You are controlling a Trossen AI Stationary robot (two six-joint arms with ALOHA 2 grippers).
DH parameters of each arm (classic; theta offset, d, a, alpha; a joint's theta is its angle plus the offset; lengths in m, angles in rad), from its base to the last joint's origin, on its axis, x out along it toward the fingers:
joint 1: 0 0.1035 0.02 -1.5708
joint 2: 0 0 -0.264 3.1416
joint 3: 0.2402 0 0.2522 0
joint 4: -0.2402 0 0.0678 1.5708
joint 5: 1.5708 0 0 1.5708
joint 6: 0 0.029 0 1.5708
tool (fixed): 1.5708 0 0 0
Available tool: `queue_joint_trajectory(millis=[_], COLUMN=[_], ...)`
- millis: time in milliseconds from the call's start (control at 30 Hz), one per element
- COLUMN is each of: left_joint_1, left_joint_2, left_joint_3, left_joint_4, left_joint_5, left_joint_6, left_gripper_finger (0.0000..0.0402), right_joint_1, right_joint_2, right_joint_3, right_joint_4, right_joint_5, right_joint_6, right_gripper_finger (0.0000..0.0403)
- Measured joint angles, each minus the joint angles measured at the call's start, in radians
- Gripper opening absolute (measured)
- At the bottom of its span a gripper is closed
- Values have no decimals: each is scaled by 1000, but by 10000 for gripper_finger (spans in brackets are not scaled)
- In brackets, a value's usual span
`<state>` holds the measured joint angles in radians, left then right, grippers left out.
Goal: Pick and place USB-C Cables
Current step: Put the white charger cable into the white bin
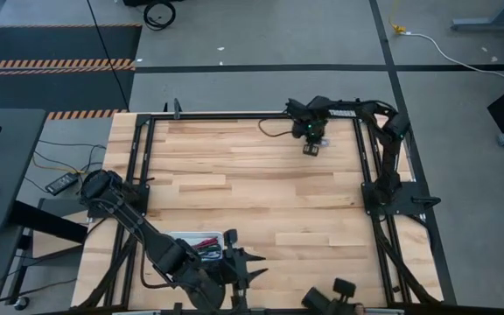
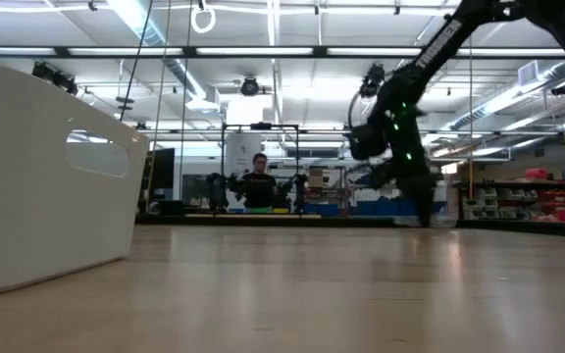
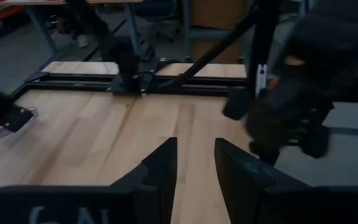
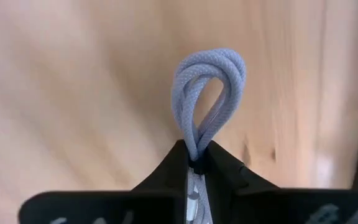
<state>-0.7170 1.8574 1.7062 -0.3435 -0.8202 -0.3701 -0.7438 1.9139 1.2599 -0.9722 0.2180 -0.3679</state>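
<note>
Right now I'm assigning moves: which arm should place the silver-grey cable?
The right: its hand is shut on the silver-grey cable above the table. The left hand is open, empty.

Cables (image 1: 206, 248) in tray (image 1: 178, 237), near-left

Bare table (image 1: 261, 188) lies between the white tray (image 1: 201, 240) and right gripper (image 1: 311, 146).
</note>
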Motion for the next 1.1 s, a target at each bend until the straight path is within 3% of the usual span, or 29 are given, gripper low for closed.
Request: queue_joint_trajectory(millis=[167, 333, 633, 900, 1100], left_joint_1=[-17, -31, -26, 6, 21], left_joint_2=[-9, -18, -19, -19, -19], left_joint_3=[0, 0, 0, 0, 0], left_joint_4=[-120, -241, -251, -167, 3], left_joint_5=[-57, -142, -276, -338, -340], left_joint_6=[-43, -101, -116, -19, 201], left_gripper_finger=[114, 114, 114, 114, 112], right_joint_1=[117, 246, 526, 811, 978], right_joint_2=[-97, -225, -444, -527, -516], right_joint_3=[53, 110, 135, 135, 135], right_joint_4=[-8, -3, 125, 285, 316], right_joint_5=[-26, -133, -216, -207, -44], right_joint_6=[-1, 10, 77, 133, 191], right_gripper_finger=[32, 32, 32, 32, 32])
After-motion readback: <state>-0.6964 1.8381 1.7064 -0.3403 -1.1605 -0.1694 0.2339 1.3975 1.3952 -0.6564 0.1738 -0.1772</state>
